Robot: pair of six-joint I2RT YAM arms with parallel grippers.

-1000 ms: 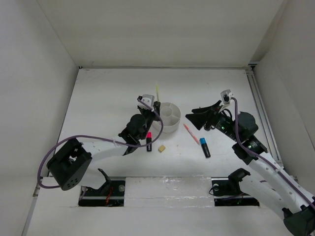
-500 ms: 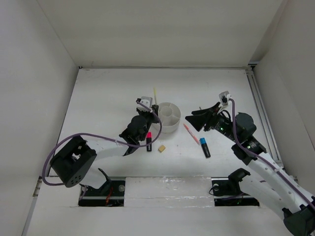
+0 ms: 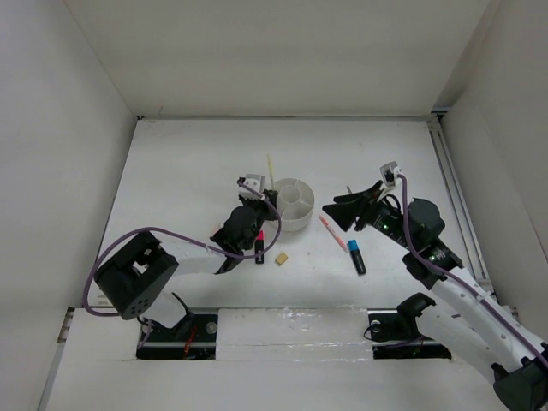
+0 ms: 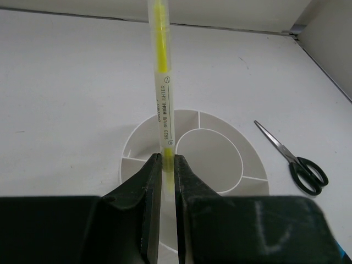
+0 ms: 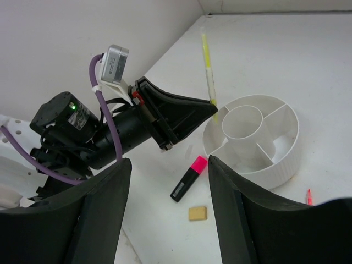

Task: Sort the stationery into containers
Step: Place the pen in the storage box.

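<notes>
My left gripper [image 3: 261,208] is shut on a thin yellow pen [image 3: 271,169]. It holds the pen upright and tilted, with the lower end at the left rim of the round white organizer [image 3: 295,221]. The left wrist view shows the pen [image 4: 162,82] pinched between the jaws over the organizer [image 4: 253,168]. My right gripper [image 3: 336,211] is open and empty, hovering right of the organizer. Its wrist view shows the pink-capped marker [image 5: 188,177] and tan eraser [image 5: 198,213] below it. The blue-capped marker [image 3: 356,256] and pink pen [image 3: 332,231] lie on the table.
Black-handled scissors [image 4: 294,160] lie right of the organizer, mostly hidden under my right gripper in the top view. The pink-capped marker [image 3: 259,246] and eraser [image 3: 280,257] lie just in front of the left arm. White walls enclose the table on three sides.
My left gripper has lowered the yellow pen and brought it closer to the organizer's left rim. My right gripper has stayed about where it was.
</notes>
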